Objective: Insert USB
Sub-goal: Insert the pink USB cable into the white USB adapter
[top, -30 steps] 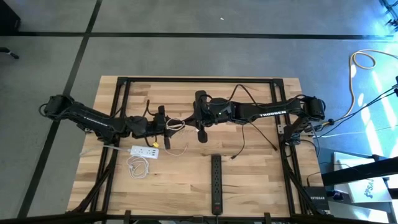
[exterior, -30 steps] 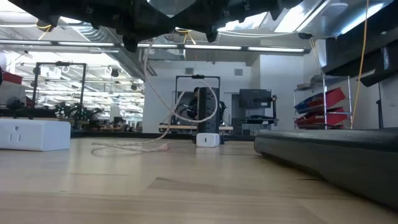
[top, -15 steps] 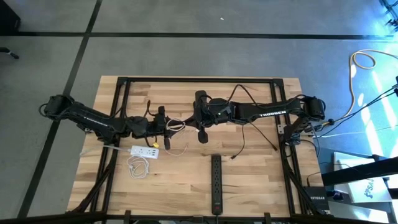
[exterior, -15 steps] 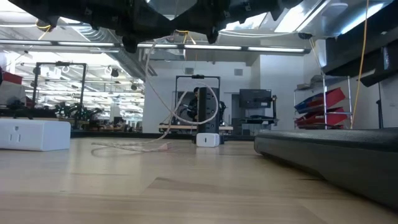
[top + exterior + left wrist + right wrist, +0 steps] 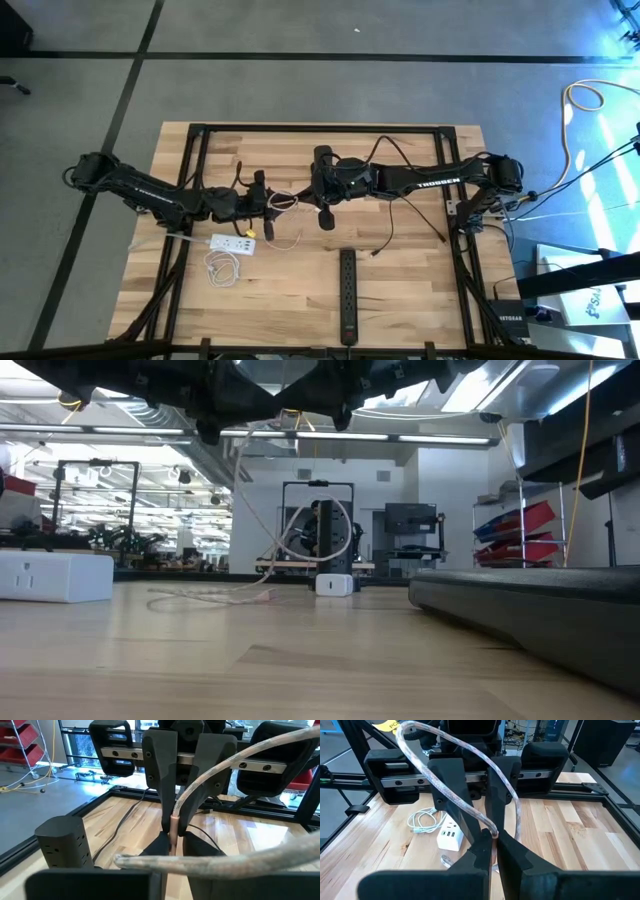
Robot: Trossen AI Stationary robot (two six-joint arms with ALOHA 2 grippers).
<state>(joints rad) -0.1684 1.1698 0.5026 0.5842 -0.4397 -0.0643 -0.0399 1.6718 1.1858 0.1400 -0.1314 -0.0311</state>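
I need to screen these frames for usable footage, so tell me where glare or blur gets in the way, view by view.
High view: blue-white glare washes the floor at the right edge; the table is evenly lit. Low view: the black power strip looms blurred up close, the arms overhead are dark against bright ceiling lights. Left wrist view: the cable up close is soft; windows behind are bright. Right wrist view: evenly lit, the white charger clear.

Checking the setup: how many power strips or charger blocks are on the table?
2. A white charger block lies toward the table's left, beside a coiled white cable. A black power strip lies lengthwise near the middle of the front edge. Others may hide under the arms.
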